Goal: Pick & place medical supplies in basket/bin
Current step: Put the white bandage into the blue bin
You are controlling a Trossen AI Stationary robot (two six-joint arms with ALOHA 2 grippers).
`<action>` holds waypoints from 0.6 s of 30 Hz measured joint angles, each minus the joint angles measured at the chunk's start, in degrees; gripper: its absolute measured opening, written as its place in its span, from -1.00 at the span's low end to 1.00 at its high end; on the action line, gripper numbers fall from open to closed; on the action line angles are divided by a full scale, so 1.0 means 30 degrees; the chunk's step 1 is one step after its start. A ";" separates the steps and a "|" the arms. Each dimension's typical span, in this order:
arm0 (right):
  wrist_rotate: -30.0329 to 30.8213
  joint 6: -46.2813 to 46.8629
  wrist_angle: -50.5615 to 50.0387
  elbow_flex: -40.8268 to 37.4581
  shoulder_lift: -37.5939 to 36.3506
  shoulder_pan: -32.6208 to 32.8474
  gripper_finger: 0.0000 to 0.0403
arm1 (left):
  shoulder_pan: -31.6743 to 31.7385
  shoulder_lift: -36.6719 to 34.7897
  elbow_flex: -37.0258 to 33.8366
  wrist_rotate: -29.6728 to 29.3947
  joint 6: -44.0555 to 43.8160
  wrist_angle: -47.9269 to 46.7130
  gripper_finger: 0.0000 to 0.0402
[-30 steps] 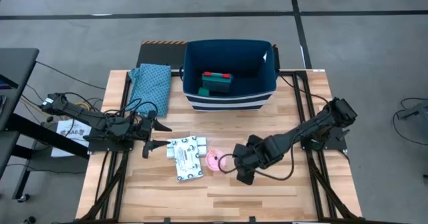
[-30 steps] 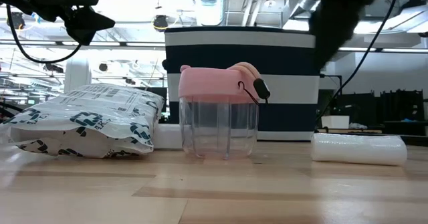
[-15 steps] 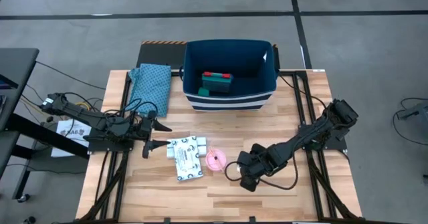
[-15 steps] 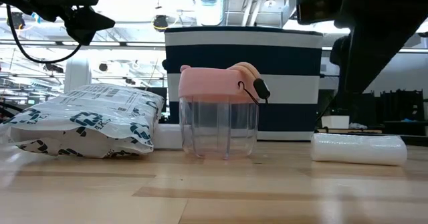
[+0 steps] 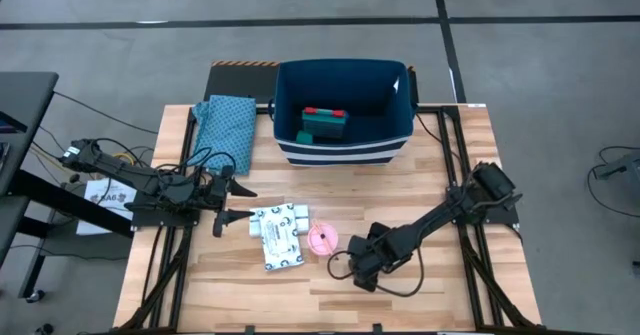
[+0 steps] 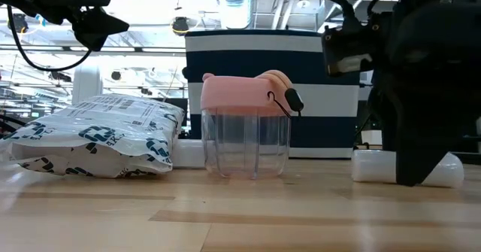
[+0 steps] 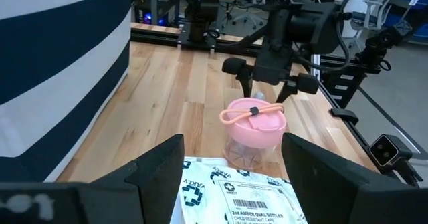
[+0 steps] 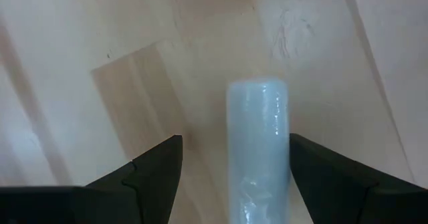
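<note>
Right gripper (image 5: pixel 352 271), seen from above, sits low over the bench (image 5: pixel 450 175) just beside the pink-lidded cup (image 5: pixel 322 239), with the navy striped bin (image 5: pixel 343 153) well beyond it and a teal-and-red box (image 5: pixel 324 123) already inside. The white roll it is after is hidden under the arm in this view. Left gripper (image 5: pixel 232 201) waits by the white packet (image 5: pixel 278 237), its fingers parted and empty.

From bench height, the right gripper (image 6: pixel 413 173) is a dark mass standing over the white roll (image 6: pixel 443 169), whose ends show on either side of it. The pink-lidded cup (image 6: pixel 246 124) stands upright near it, the packet (image 6: pixel 98 143) beyond that.

From the left wrist, the right gripper (image 7: pixel 267 83) hangs just behind the cup (image 7: pixel 254 127).

From the right wrist, the fingers (image 8: pixel 150 174) are spread wide with the white roll (image 8: pixel 259 144) lying between them, lengthwise, not yet pinched. It looks light and soft, wrapped in glossy film, so probably slippery and squashy. Taking it across its middle seems best, with gentle pressure so it neither rolls away nor crushes.
</note>
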 joint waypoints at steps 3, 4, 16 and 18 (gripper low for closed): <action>0.0251 0.0391 -0.0123 0.0174 0.0159 -0.0045 0.29 | 0.0000 0.0002 0.0000 0.0308 -0.0046 -0.0007 0.20; 0.0261 0.0437 -0.0208 0.0266 0.0177 -0.0100 0.28 | -0.0004 -0.0004 0.0000 0.0385 -0.0052 -0.0007 0.20; -0.0352 -0.0038 -0.1536 0.1729 -0.0207 -0.1108 -0.47 | -0.0007 0.0003 0.0000 0.0481 -0.0051 -0.0124 0.20; -0.1013 -0.0565 -0.1611 0.2082 -0.0259 -0.1346 -0.63 | -0.0004 -0.0004 0.0000 0.0481 -0.0045 -0.0123 0.20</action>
